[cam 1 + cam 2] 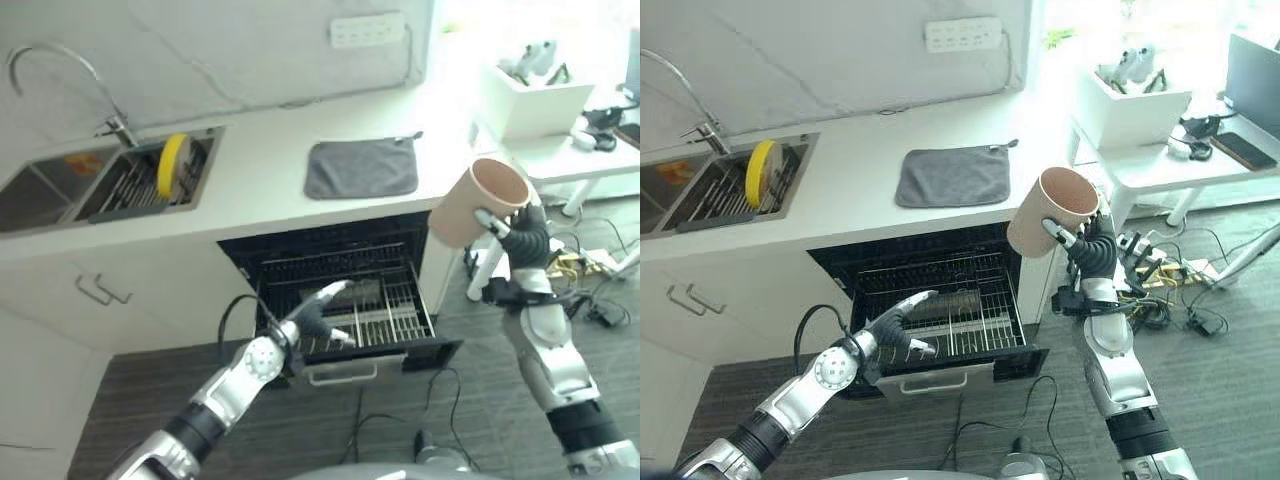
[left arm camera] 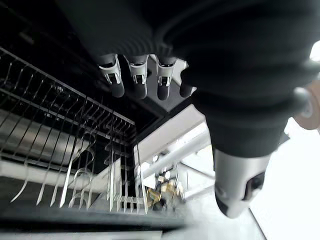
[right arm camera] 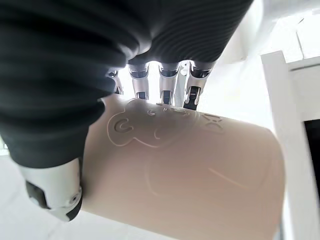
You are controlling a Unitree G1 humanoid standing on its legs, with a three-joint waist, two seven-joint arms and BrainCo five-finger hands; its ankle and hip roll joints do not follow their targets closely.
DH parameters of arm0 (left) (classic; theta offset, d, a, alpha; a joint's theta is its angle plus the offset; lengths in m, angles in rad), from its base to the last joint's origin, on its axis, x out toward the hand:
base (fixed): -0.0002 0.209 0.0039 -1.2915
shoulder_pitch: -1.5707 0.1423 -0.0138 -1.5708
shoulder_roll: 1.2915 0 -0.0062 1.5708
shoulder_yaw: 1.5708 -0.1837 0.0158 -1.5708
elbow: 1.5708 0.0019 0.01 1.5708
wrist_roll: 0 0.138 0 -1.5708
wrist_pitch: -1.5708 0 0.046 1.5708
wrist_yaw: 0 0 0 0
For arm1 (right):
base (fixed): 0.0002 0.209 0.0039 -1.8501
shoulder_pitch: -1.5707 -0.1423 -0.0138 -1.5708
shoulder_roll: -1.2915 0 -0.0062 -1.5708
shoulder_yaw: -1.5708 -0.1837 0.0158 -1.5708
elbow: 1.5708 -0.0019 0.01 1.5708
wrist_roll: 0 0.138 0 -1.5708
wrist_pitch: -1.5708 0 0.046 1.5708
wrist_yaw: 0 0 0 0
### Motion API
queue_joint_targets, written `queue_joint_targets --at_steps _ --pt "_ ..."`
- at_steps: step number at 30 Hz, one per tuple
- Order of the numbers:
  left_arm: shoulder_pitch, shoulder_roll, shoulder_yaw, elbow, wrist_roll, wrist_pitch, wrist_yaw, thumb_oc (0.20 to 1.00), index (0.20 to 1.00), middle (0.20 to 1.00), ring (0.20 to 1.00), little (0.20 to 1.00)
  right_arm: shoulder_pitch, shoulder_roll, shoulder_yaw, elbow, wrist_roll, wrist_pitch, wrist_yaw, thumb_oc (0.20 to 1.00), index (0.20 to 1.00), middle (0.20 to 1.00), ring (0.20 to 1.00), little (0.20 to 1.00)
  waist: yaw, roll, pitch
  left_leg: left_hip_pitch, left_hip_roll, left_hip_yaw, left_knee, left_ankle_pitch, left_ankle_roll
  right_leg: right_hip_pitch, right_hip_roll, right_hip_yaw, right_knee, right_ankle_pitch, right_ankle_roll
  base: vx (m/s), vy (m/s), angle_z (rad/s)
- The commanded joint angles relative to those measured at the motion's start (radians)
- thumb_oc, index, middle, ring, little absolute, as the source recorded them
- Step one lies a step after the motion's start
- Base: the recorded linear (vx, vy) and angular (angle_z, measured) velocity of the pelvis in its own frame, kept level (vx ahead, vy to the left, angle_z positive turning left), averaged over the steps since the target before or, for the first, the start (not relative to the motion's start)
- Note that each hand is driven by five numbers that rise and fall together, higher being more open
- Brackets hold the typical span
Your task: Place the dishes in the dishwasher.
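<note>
At the right hand (image 1: 1090,245): fingers and thumb curled round the wall of a beige cup (image 1: 1052,212), which it holds aloft, tilted, mouth up and away, to the right of the open dishwasher (image 1: 930,300) and above the level of the table (image 1: 855,200). Cup: rigid, smooth-walled, with faint raised figures on its side in the right wrist view; judged light, probably plastic or ceramic, somewhat slippery, and best held as now, across the mid-wall, with the rim left free. Left hand (image 1: 895,325): fingers straight and relaxed, holding nothing, hovering over the front edge of the pulled-out wire rack (image 1: 970,315). Rack: thin metal tines, nothing lying within, free space all across it. On the table: a grey cloth (image 1: 952,176) lying flat above the dishwasher; to the left, a sink (image 1: 690,215) holding a drainer rack with a yellow plate (image 1: 762,172) standing on edge, judged stiff, breakable, to be taken by its rim. Beyond the cup: a white side table (image 1: 1150,160) carrying a white bin (image 1: 1132,100).
</note>
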Motion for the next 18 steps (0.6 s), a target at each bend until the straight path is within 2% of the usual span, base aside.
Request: queue_joint_targets --at_steps 1,4,8,12,14,18 --pt "-0.069 0.038 -0.024 0.011 0.048 0.023 -0.099 1.000 1.000 1.000 1.000 1.000 -0.097 -0.008 0.012 -0.013 0.010 -0.036 0.067 0.200 0.200 0.200 0.200 0.200 0.012 -0.045 -0.006 -0.042 0.033 0.058 0.182 -0.069 -0.005 0.012 -0.084 0.038 0.124 -0.118 0.093 0.11 0.035 -0.03" --pt "-0.069 0.065 -0.022 -0.004 0.105 0.049 -0.118 1.000 1.000 1.000 1.000 1.000 -0.104 -0.021 0.017 0.024 -0.010 0.003 0.123 0.200 0.200 0.200 0.200 0.200 0.013 -0.035 0.006 -0.050 0.022 0.052 0.184 -0.070 -0.004 0.003 -0.088 0.042 0.113 -0.108 0.095 0.12 0.024 0.02" --pt "-0.076 0.119 0.004 -0.053 0.200 0.023 -0.128 1.000 1.000 1.000 1.000 1.000 -0.193 -0.064 0.012 0.061 -0.034 0.081 0.186 0.200 0.200 0.200 0.200 0.200 0.027 -0.005 0.056 -0.100 0.000 0.028 0.184 -0.058 -0.008 -0.052 -0.114 0.034 0.119 -0.090 0.101 -0.02 0.090 0.07" --pt "-0.097 0.125 0.000 -0.049 0.305 0.037 -0.147 1.000 1.000 1.000 1.000 1.000 -0.267 -0.083 0.045 0.090 -0.080 0.162 0.256 0.200 0.200 0.200 0.200 0.200 0.034 0.022 0.100 -0.134 -0.016 0.005 0.188 -0.050 -0.007 -0.094 -0.132 0.034 0.152 -0.093 0.102 -0.06 0.138 0.18" --pt "-0.089 0.120 -0.008 -0.044 0.337 0.046 -0.157 1.000 1.000 1.000 1.000 1.000 -0.265 -0.076 0.054 0.109 -0.083 0.174 0.273 0.200 0.200 0.200 0.200 0.200 0.037 0.024 0.101 -0.131 -0.012 0.005 0.188 -0.048 -0.008 -0.093 -0.134 0.026 0.165 -0.101 0.101 0.05 0.046 0.15" --pt "-0.084 0.113 -0.018 -0.031 0.363 0.051 -0.147 1.000 1.000 1.000 1.000 1.000 -0.280 -0.076 0.072 0.133 -0.140 0.189 0.307 0.200 0.200 0.200 0.200 0.200 0.043 0.026 0.117 -0.147 0.014 0.047 0.225 -0.042 -0.012 -0.109 -0.153 -0.028 0.238 -0.131 0.095 0.02 0.043 0.11"
